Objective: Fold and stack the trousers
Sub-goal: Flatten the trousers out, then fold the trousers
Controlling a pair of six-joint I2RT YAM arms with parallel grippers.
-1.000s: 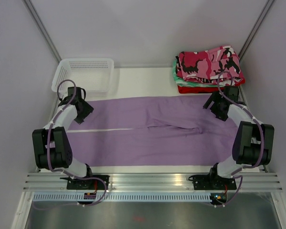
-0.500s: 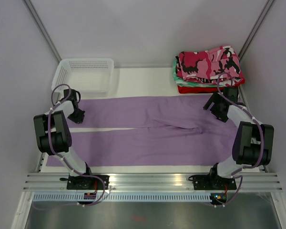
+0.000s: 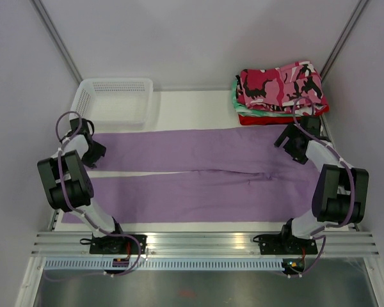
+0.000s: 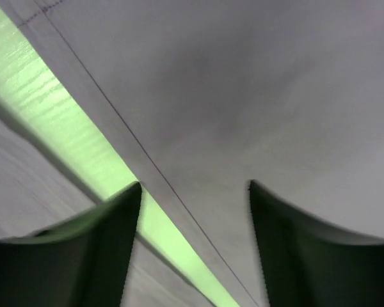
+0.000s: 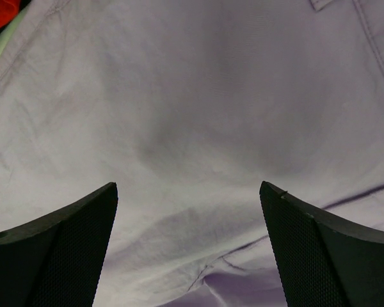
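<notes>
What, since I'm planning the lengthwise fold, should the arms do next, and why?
Probably lower both and pinch the far edge. The purple trousers lie flat and unfolded. The left gripper hangs open over the far leg's cuff end and the right gripper hangs open over the waist end, neither holding cloth.

"What sits under the folded pink, white and black camouflage trousers (image 3: 281,83)?"

"Only edges show: a green-and-white folded garment (image 3: 235,102) and a red folded garment (image 3: 256,119)."

"And the wrist views?"

"The left one is blurred. The left gripper (image 4: 195,188) and right gripper (image 5: 189,185) both have their dark fingers (image 4: 83,256) cut off at the bottom edge."
</notes>
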